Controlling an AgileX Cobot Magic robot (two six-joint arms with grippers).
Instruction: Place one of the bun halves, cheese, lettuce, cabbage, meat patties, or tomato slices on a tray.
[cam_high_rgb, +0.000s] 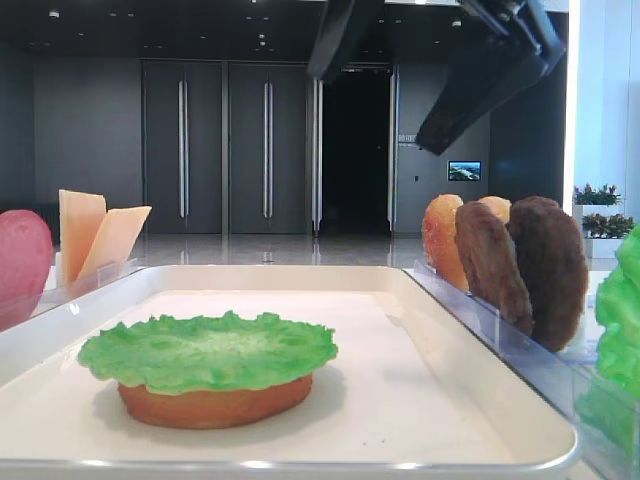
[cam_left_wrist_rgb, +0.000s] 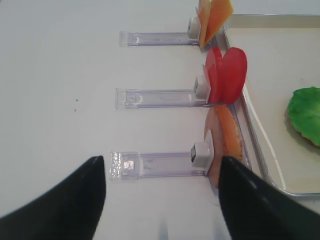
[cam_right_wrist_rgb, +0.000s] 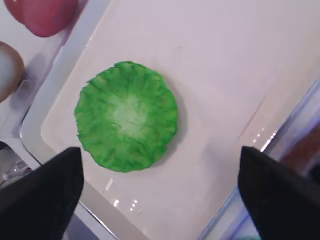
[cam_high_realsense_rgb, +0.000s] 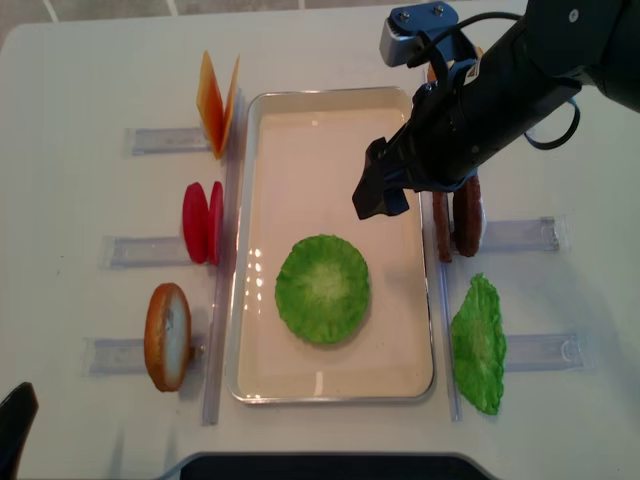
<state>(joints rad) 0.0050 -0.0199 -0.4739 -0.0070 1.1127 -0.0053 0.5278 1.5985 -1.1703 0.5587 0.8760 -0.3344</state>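
I count two pieces down on the tray (cam_high_realsense_rgb: 330, 108): a bun half (cam_high_rgb: 215, 405) lies flat on its floor with a lettuce (cam_high_realsense_rgb: 322, 288) leaf spread right on top, nothing else stacked there. By my reading that placement is done, and the cheese, tomato, patty and top bun are left.

My right gripper (cam_high_realsense_rgb: 378, 188) hangs above the tray, up from the lettuce, jaws spread wide and empty; the wrist view looks straight down on the leaf between them. The left gripper (cam_left_wrist_rgb: 162, 192) sits off the tray's left side, also spread and holding nothing.

Outside the tray's left rim stand the cheese (cam_high_realsense_rgb: 218, 98), the tomato slices (cam_high_realsense_rgb: 203, 222) and a second bun half (cam_high_realsense_rgb: 167, 336). Beyond its right rim wait the meat patties (cam_high_realsense_rgb: 456, 222) and a spare lettuce leaf (cam_high_realsense_rgb: 478, 346).
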